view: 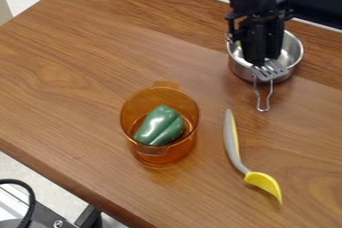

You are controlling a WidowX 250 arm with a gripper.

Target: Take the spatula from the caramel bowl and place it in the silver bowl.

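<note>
Over the near rim of the silver bowl point(292, 53), the spatula point(268, 71), metallic and slotted, seems pointing lengthwise toward camera; whether the pincer point(262, 60) pinches, I cannot tell.

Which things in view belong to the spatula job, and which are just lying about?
In the job:
Slotted metal spatula
Silver metal bowl
Translucent caramel-orange bowl
Black gripper, over the silver bowl

Lying about:
Green pepper, inside the caramel bowl
Yellow-and-grey spoon-shaped utensil, on the wooden table
</note>
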